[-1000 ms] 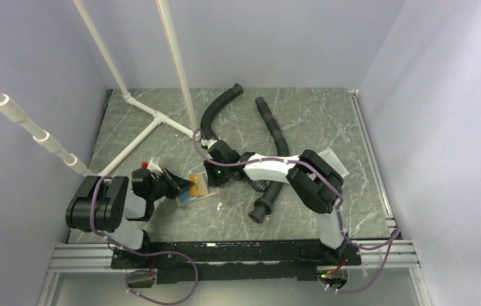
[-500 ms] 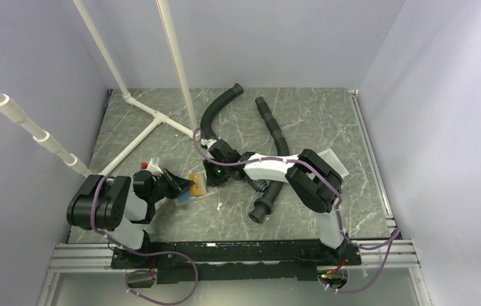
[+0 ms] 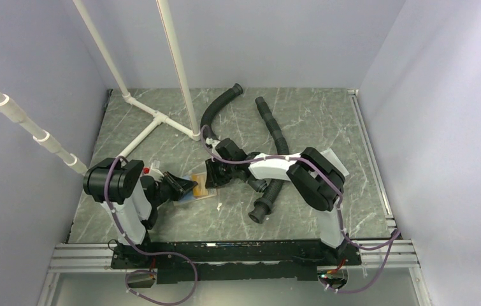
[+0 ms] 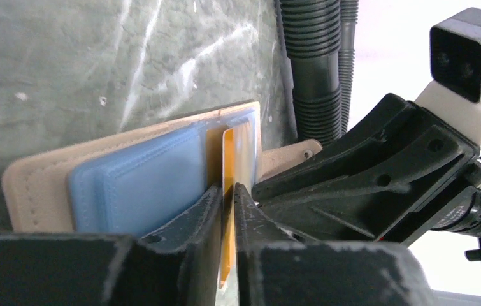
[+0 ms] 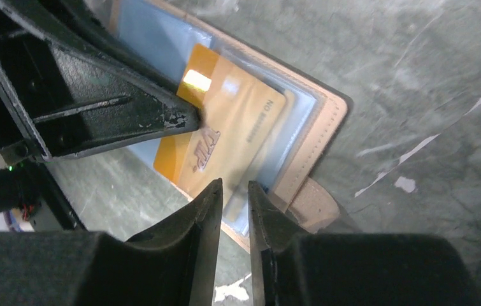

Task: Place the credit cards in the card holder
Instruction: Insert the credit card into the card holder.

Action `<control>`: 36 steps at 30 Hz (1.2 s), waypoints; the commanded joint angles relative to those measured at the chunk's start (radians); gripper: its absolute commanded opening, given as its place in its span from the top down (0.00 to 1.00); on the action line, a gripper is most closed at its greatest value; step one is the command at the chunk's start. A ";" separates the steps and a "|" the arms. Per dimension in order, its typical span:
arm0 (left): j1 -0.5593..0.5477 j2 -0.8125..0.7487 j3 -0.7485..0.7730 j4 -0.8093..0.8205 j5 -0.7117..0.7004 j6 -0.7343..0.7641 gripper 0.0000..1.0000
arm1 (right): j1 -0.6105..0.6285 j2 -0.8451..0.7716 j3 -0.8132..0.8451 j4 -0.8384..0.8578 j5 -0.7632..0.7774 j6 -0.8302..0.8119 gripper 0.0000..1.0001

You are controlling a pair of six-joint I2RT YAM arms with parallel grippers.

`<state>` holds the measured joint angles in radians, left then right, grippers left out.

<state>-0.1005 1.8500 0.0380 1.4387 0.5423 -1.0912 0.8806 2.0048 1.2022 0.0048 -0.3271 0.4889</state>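
Your left arm [image 3: 118,186] sits folded low at the top view's lower left, wrist pushed rightward. The left gripper [image 4: 227,190] is pinching the orange-yellow card [image 4: 233,148] edge-on. The card's far end rests against the open card holder [image 4: 132,185], lying on the table [image 3: 327,127] left of centre. Your right arm [image 3: 274,167] stretches leftward across the middle. The right gripper [image 5: 232,191] has its fingers nearly together astride the card holder's near edge; whether they bite, I can't tell.

Printed on the orange-yellow card [image 5: 231,137]: a small line apparently starting "NO", the rest blurred; beside it, larger raised lettering, illegible.
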 commanded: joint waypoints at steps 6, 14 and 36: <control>-0.016 -0.090 0.024 -0.322 0.061 0.010 0.65 | -0.026 0.005 -0.069 -0.151 -0.122 -0.090 0.72; -0.016 -0.424 0.179 -1.083 -0.009 0.159 0.55 | -0.062 -0.088 -0.101 -0.168 -0.138 -0.092 0.69; -0.272 -0.505 0.432 -1.433 -0.231 0.194 0.42 | -0.066 0.034 -0.099 0.032 -0.244 0.036 0.85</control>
<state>-0.3241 1.3296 0.4511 0.0914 0.3168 -0.8688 0.7971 2.0003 1.1259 -0.0223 -0.6094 0.5083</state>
